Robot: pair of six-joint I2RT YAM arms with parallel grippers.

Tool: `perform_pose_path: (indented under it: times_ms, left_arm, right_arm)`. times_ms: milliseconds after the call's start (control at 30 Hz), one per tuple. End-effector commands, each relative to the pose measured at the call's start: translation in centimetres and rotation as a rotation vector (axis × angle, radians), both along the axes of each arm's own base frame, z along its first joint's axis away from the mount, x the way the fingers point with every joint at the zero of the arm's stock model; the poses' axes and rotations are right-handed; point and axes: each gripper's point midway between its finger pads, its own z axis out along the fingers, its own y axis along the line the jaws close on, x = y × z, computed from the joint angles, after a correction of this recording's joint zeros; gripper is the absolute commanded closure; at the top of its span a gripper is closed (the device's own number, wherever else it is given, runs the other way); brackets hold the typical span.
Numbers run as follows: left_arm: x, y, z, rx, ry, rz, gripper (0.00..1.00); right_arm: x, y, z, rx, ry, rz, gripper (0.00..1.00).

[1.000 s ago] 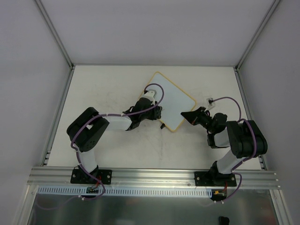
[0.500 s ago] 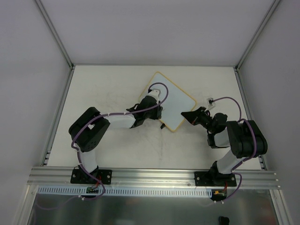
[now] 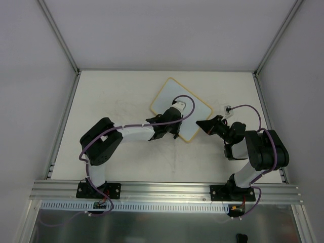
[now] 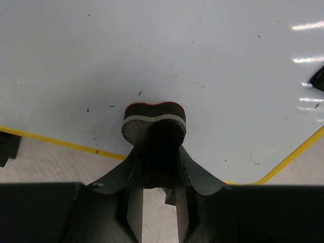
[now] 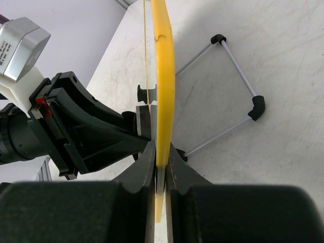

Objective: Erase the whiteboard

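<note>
- From above, the whiteboard (image 3: 167,95) sits in the back middle of the table (image 3: 111,91), turned corner-on to us. The left gripper (image 3: 174,127) is over its near-left part and the right gripper (image 3: 200,123) is at its near-right edge. We see no scribbles on the bare white face from here. We judge the wiping to be far along, so the remaining work is a careful check rather than broad scrubbing.
- In the left wrist view, the left gripper (image 4: 158,147) is closed down narrow on a small eraser (image 4: 153,119). The eraser's pad is pressed against the whiteboard (image 4: 192,50), just inside the yellow frame (image 4: 61,143). A few tiny dark specks sit near the eraser, to its left and just above it. To finish well, we would keep the pad flat, use short overlapping strokes across those specks, and turn back before the pad rides onto the frame.
- In the right wrist view, the right gripper (image 5: 161,167) is pinched shut on the edge of the whiteboard (image 5: 163,61), which we see edge-on. The left gripper (image 5: 96,131) bears on the board's left face. A wire stand (image 5: 238,76) with black end caps lies on the table behind the board; we cannot tell whether it props the board. This pinch is our only brace, so the wiping pressure should stay light and even. Otherwise the board may twist or slip between the jaws.
</note>
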Motion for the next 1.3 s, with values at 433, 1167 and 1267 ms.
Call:
perform_pose_path:
  times_ms: [433,1167,1267]
  left_arm:
    - [2.5,5.8,-3.1,-0.085,0.275,0.046,1.0]
    - [4.9,4.5,0.4,-0.098,0.107,0.057,1.0]
    - [4.2,2.5,1.3,-0.13,0.04,0.015,1.0]
  right_arm:
    - [-0.2,0.6,1.4,-0.066,-0.175,0.044,1.0]
    - [-0.2,0.6,1.4,-0.066,-0.175,0.044,1.0]
    - [-0.2,0.6,1.4,-0.066,-0.173,0.044,1.0]
